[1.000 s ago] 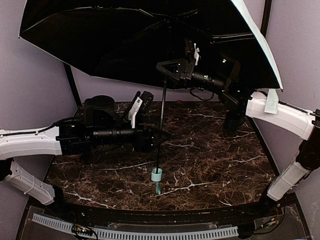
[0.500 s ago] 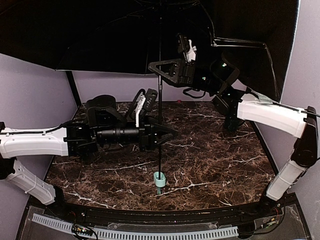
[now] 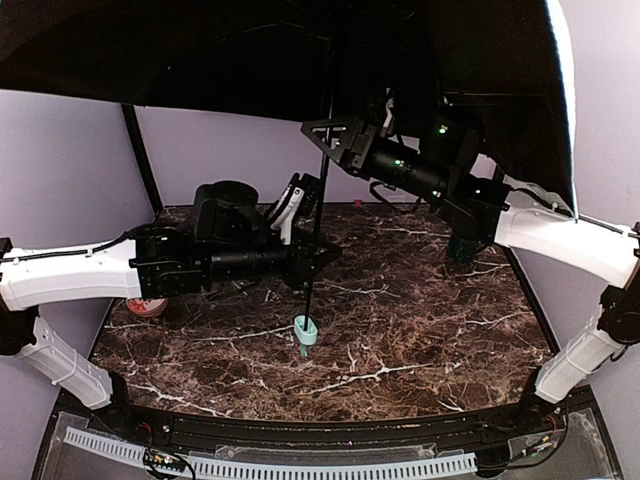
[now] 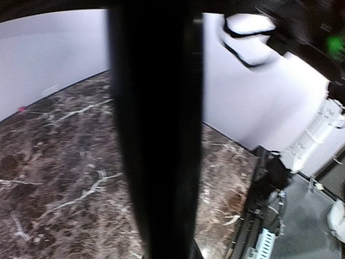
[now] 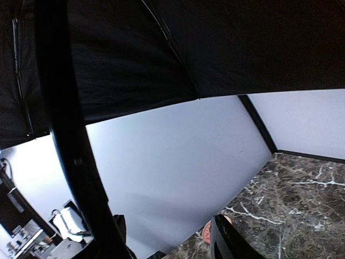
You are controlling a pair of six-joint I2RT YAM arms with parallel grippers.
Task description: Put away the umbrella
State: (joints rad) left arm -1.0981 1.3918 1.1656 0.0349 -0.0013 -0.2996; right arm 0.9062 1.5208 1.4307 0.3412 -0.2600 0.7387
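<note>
Top external: open umbrella (image 3: pixel 240 60) upright, shaft (image 3: pixel 322 195) near-vertical, mint handle (image 3: pixel 306 331) lowest.

This is a robotics lab test cell. Two white-and-black robot arms, left (image 3: pixel 60 280) and right (image 3: pixel 560 235), are mounted at the near edge of a dark marble-patterned table (image 3: pixel 420 330). Plain lilac walls (image 3: pixel 60 180) and black frame posts (image 3: pixel 135 160) enclose it, and a slotted cable duct (image 3: pixel 300 466) runs along the near side.

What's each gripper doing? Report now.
Left gripper: shut on the umbrella, at its shaft.
Right gripper: looks open, holding nothing.
</note>
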